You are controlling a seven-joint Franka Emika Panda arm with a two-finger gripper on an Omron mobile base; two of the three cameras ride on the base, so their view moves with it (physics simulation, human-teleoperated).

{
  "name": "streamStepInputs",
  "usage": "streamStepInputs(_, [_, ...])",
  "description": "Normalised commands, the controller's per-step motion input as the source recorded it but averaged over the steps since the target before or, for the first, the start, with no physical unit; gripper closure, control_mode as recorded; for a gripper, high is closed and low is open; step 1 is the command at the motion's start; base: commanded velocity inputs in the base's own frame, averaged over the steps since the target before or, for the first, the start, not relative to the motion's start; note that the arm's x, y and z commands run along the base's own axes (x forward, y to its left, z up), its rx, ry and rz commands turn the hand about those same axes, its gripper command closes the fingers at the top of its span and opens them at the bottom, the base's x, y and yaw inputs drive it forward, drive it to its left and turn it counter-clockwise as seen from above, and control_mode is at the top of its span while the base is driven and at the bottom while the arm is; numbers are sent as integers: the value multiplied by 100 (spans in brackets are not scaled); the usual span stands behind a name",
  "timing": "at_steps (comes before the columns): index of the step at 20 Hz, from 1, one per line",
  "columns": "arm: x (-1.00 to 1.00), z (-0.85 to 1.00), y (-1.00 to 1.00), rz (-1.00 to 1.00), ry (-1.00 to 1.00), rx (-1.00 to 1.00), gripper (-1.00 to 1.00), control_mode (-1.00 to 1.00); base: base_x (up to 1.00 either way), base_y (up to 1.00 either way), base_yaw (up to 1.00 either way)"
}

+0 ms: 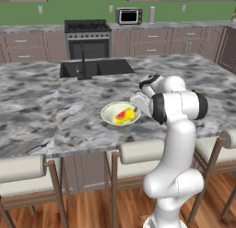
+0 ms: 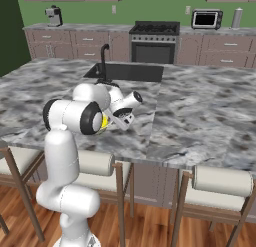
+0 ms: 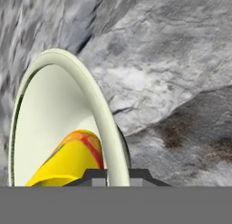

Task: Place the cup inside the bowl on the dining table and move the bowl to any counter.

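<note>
The cup (image 1: 125, 115) lies on its side inside the bowl (image 1: 110, 112), which sits on the marbled surface (image 1: 55, 107) near its front edge, on the near side of the sink (image 1: 96, 67). So the first half of the task looks done, and the step in hand is taking hold of the bowl.

In the hand view the end effector (image 3: 117, 175) straddles the bowl's thin rim (image 3: 108, 128): one dark fingertip (image 3: 93, 175) sits inside the bowl, the other outside, both tight against the rim. It reads as clenched on the bowl at the rim, just beside the cup (image 3: 72, 162). From the left base view the hand comes in at the bowl's right side, low over the surface.

Risks from here, as I judge them:
- The grip is on one point of a thin, curved rim. When lifted, the bowl's weight hangs off to one side, so it may pivot or slip between the fingertips.
- If the bowl tilts, the cup, loose and on its side, may roll toward the low edge and spill out.
- The counter (image 1: 152, 26) along the green wall is well apart from here, beyond the sink, so the base must drive. Jolts or a fast swing would strain a rim pinch.
- Dragging rather than lifting could catch the bowl on the sink's edge.
</note>
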Motion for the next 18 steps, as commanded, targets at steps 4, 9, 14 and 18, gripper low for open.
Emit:
streamStepInputs(4, [0, 30, -4, -1, 0, 13, 100, -100, 0, 0, 0])
streamStepInputs(9, [-31, 63, -8, -2, 0, 15, 100, -100, 0, 0, 0])
streamStepInputs(14, [-68, 63, -5, 0, 0, 6, 100, -100, 0, 0, 0])
streamStepInputs(18, [-63, 52, -3, 0, 0, 0, 100, -100, 0, 0, 0])
